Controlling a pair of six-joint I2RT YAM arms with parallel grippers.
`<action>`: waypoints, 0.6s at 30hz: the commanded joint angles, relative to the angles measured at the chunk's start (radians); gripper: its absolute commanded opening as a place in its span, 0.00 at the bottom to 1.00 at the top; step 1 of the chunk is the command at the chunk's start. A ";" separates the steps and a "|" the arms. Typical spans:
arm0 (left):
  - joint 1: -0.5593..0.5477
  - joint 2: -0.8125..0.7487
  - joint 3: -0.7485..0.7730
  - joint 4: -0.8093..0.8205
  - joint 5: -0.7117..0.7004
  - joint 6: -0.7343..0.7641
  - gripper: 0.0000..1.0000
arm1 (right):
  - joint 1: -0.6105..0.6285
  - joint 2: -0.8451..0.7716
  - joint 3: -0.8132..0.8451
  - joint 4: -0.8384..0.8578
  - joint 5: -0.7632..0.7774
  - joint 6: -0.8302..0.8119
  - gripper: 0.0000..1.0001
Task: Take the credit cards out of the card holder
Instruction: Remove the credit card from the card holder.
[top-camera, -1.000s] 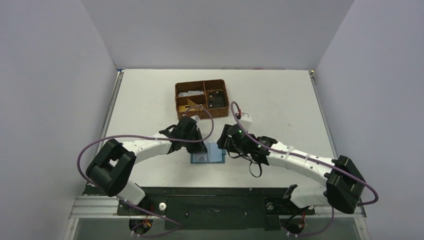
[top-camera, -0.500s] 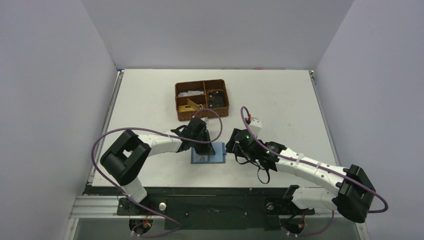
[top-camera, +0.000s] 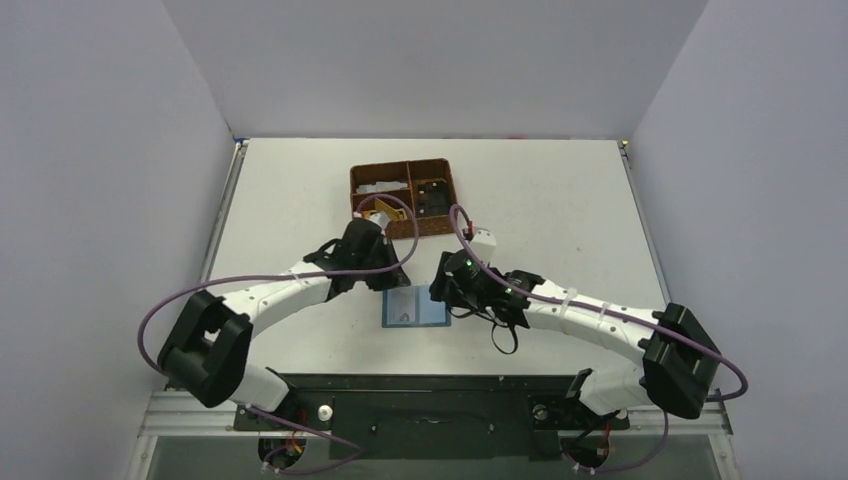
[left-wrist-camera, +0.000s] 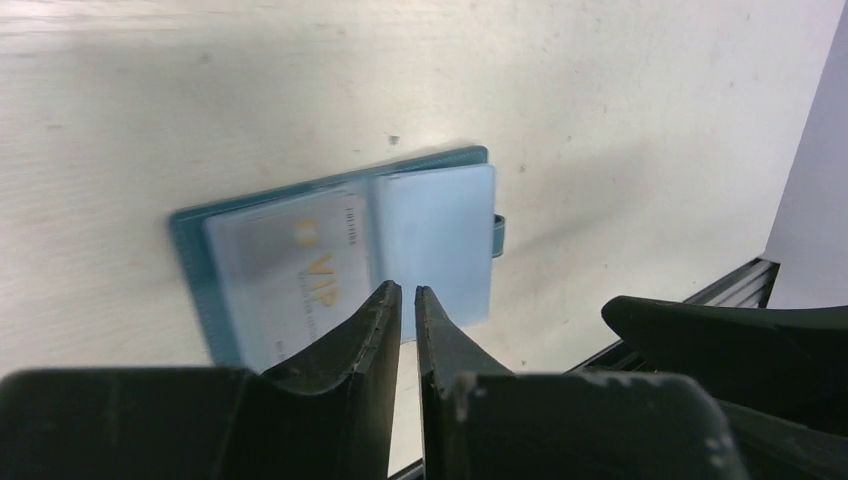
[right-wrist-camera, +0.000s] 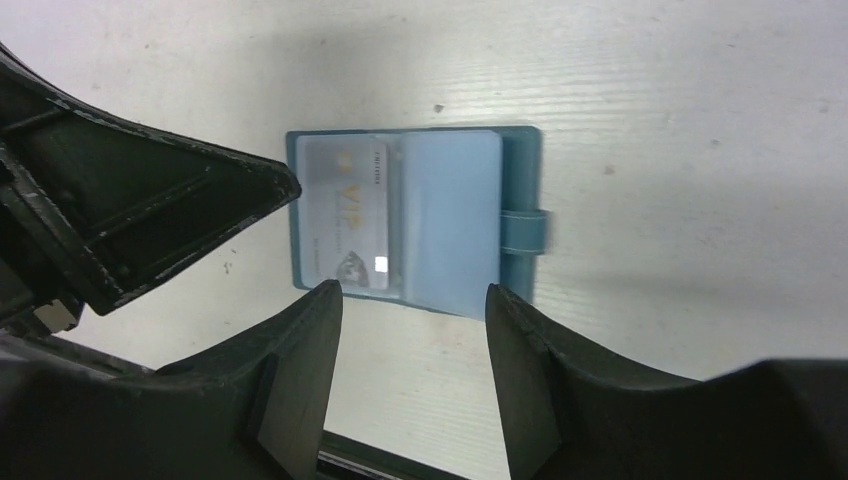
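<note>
A white bench (top-camera: 560, 200) stands enclosed by plain pale grey walls (top-camera: 430, 60) at the back and both sides. Toward its far middle sits a brown woven basket (top-camera: 430, 162), split by inner walls into compartments. The far-left compartment holds something white and crumpled (top-camera: 378, 187), too small to identify, and the right one holds a dark object (top-camera: 433, 198). Up close, the bench surface is scuffed, with small dark specks. A metal rail (top-camera: 222, 230) runs along its left edge.
</note>
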 joint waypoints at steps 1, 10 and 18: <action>0.077 -0.105 -0.051 -0.069 -0.017 0.066 0.11 | 0.027 0.068 0.087 0.055 -0.044 -0.022 0.51; 0.136 -0.151 -0.116 -0.074 0.037 0.107 0.36 | 0.022 0.240 0.125 0.197 -0.175 -0.015 0.57; 0.135 -0.123 -0.143 -0.037 0.055 0.102 0.40 | -0.014 0.338 0.106 0.309 -0.268 0.020 0.52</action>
